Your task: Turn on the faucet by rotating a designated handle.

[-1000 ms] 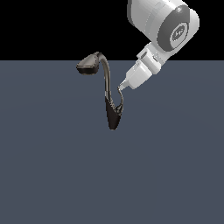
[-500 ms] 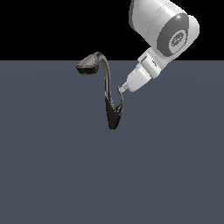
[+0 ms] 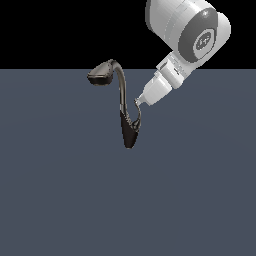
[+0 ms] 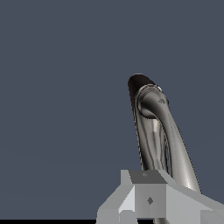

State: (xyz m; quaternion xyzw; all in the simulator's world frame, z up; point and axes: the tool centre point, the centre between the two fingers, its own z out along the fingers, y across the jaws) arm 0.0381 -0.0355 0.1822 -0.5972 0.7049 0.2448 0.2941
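The dark faucet rises from a tapered base on the grey surface, and its neck curves up to a flat spray head toward the exterior view's left. The handle, a thin silvery hook, branches off the base on the exterior view's right. My gripper comes down at a slant from the upper right. Its fingers are together in one narrow tip that rests at the handle's upper end, with nothing held between them. In the wrist view the faucet shows as shiny curved tubes just beyond my gripper.
A plain grey-blue floor spreads around the faucet, with black background beyond its far edge. The white arm's large joint hangs above and to the exterior view's right of the faucet.
Almost nothing differs. The arm's upper joint has shifted very slightly, while the gripper tip stays at the handle's upper end and the faucet looks the same.
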